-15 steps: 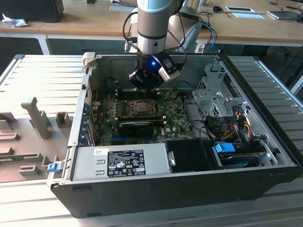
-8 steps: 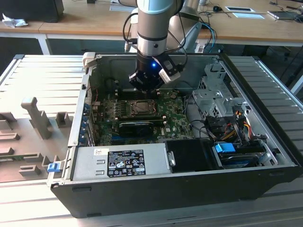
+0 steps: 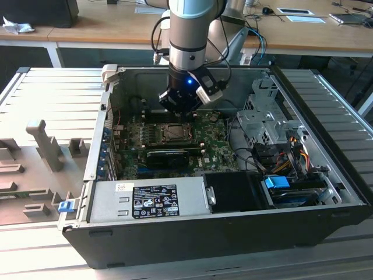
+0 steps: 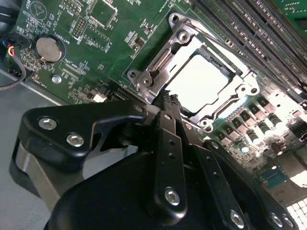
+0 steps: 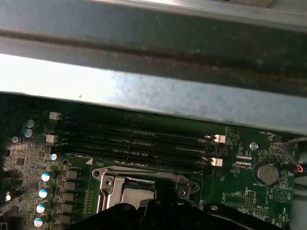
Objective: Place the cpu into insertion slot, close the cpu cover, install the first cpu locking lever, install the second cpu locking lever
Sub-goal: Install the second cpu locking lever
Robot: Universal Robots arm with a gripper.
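Closest to your second wrist view, the gripper [image 4: 168, 98] fills the foreground: matte black linkage arms studded with bright round screw heads, narrowing to dark fingers that meet with no gap at a tip sitting on the near edge of the cpu cover [image 4: 168, 62]. You can see nothing held between them.

Just beyond that tip lies the insertion slot [image 4: 242, 91], a square socket framed in silvery stamped metal. The cover is down flat over it, and through its square opening the cpu [image 4: 199, 81] shows as a smooth pale face, glaring white under the light. Around it spreads the green motherboard [image 4: 96, 52], with a round silver coin cell [image 4: 46, 49] and, past the socket, long black ribbed memory slots [image 4: 249, 28]. In the first wrist view you see the same socket frame [image 5: 144, 179] behind the black gripper body, a row of blue-topped capacitors [image 5: 44, 191] beside it, and the dull grey sheet-metal case wall [image 5: 153, 96] further back.

From the exterior view, your arm [image 3: 189, 35] stands nearly vertical, its grey and pale-blue wrist reaching straight down into the open black computer case [image 3: 175, 236], gripper low over the socket [image 3: 169, 133]. Farthest back runs a wooden bench [image 3: 105, 29].
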